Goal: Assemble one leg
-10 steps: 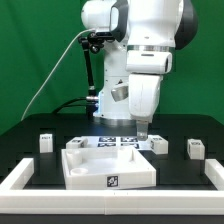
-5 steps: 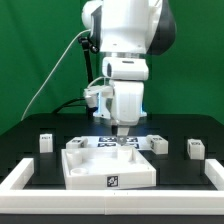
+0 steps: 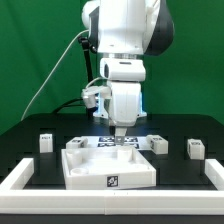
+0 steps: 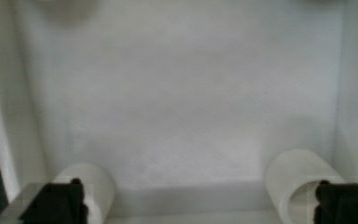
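Note:
Four small white legs with tags stand on the black table: one at the exterior view's left (image 3: 45, 142), one next to the panel's back left corner (image 3: 76, 143), one at its back right (image 3: 158, 144), and one at the far right (image 3: 195, 148). My gripper (image 3: 118, 133) hangs above the back edge of the large white square rimmed panel (image 3: 85, 166). In the wrist view my gripper (image 4: 197, 205) is open and empty, with the fingertips (image 4: 64, 198) wide apart over the panel's white surface (image 4: 185, 90). No leg shows in the wrist view.
The marker board (image 3: 128, 141) lies just behind the panel, under my gripper. A low white wall (image 3: 20, 176) runs round the front and sides of the table. A green backdrop and a cable stand behind the arm.
My arm has swung to the exterior view's left, from above the leg at the panel's back right to above the panel's back edge. In the last half second it barely moved.

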